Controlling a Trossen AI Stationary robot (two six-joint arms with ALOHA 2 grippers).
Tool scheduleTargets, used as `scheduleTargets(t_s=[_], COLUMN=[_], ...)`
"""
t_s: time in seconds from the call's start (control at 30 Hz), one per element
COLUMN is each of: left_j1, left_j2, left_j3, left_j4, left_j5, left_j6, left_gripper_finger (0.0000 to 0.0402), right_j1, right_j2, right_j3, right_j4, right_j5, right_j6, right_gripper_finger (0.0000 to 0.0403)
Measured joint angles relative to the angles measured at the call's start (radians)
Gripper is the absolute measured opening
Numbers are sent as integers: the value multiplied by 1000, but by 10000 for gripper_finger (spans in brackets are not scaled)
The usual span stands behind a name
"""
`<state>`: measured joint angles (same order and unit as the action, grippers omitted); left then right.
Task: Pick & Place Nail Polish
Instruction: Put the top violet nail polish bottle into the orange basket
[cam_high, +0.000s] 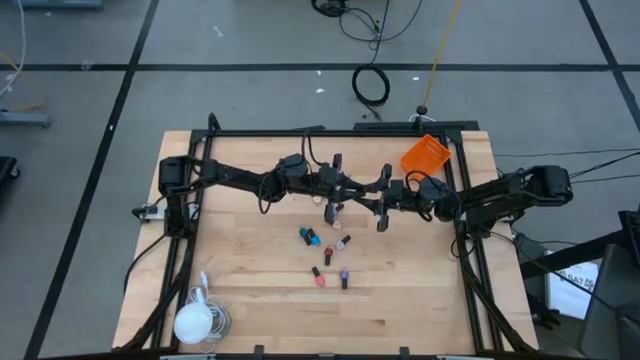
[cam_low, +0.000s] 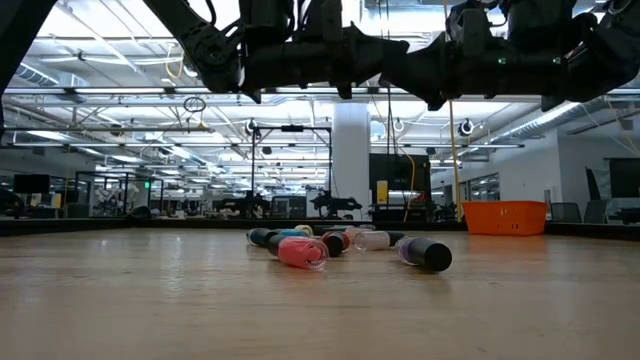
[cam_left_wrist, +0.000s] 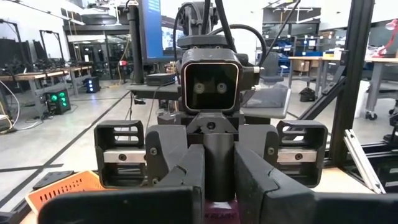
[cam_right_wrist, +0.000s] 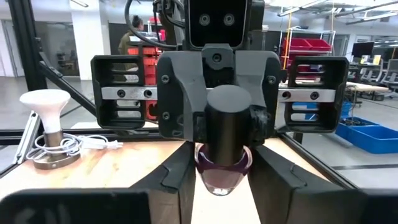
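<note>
Above the table's middle my two grippers meet tip to tip, both about level. Between them a nail polish bottle (cam_right_wrist: 224, 155) stands upright in the air, with a dark cap and a purple glass body. My left gripper (cam_left_wrist: 219, 183) is shut on it and my right gripper (cam_right_wrist: 222, 177) is closed on it from the opposite side. In the high view the fingers (cam_high: 362, 193) hide the bottle. Several more nail polish bottles (cam_high: 325, 255) lie on their sides on the wooden table below, also seen in the low view (cam_low: 345, 246). My left gripper pinches the bottle's dark cap (cam_left_wrist: 219, 163) between its two fingers, coming level from the table's left side. The bottle stays upright, lifted clear of the table. My right gripper has its two fingers against opposite sides of the purple glass body (cam_right_wrist: 222, 180), below the cap, coming about level from the table's right side.
An orange bin (cam_high: 425, 153) stands at the table's far right corner, seen also in the low view (cam_low: 505, 217). A white lamp with a coiled cord (cam_high: 195, 320) sits at the near left corner. Black frame rails (cam_high: 330, 131) run around the table.
</note>
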<state>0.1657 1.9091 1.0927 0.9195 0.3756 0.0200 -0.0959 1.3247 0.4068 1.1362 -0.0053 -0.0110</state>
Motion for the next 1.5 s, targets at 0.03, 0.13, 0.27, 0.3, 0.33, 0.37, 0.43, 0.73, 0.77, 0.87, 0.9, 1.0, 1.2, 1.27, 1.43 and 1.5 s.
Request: scheduleTargets(t_s=[0.03, 0.13, 0.27, 0.3, 0.33, 0.37, 0.43, 0.73, 0.77, 0.87, 0.9, 1.0, 1.2, 1.27, 1.43, 1.5], left_j1=[-1, -3, -7, -7, -6, -6, -7, -18, -18, -16, -16, -16, -15, -10, 21, 35], left_j2=[0, 0, -2, -5, -6, -7, -21, -125, -141, -191, -204, -232, -228, -226, -226, -226], left_j3=[0, 0, 0, 0, 0, 0, 0, 0, 0, 0, 0, 0, 0, 0, 0, 0], left_j4=[0, 13, 20, 13, 14, 15, 1, -13, -26, -130, -172, -295, -472, -534, -635, -656], left_j5=[0, -14, -124, -133, -137, -137, -141, -141, -142, -163, -187, -296, -567, -654, -725, -724], left_j6=[1, -8, -76, -79, -77, -71, -58, -11, 1, 53, 75, 123, 159, 155, 82, 46], left_gripper_finger=[49, 88, 141, 152, 163, 172, 188, 226, 227, 229, 229, 230, 230, 230, 230, 230], right_j1=[0, 0, 0, 0, -1, 0, 0, 0, 0, -3, -5, -24, -143, -210, -365, -412], right_j2=[0, 0, 1, 1, 1, 0, 0, 0, -4, -34, -53, -127, -310, -352, -391, -391], right_j3=[0, 3, 7, 7, 8, 9, 9, 9, 8, 7, 7, 7, 6, 6, 5, 5], right_j4=[0, -4, -18, -22, -25, -31, -50, -221, -253, -374, -424, -572, -928, -1043, -1209, -1248], right_j5=[-1, -8, -1, 2, 3, 3, 1, 109, 130, 224, 271, 383, 559, 582, 579, 567], right_j6=[4, 29, 66, 77, 84, 90, 100, 148, 158, 168, 168, 168, 184, 219, 280, 295], right_gripper_finger=[108, 108, 108, 108, 108, 108, 108, 108, 108, 108, 108, 108, 108, 108, 108, 108])
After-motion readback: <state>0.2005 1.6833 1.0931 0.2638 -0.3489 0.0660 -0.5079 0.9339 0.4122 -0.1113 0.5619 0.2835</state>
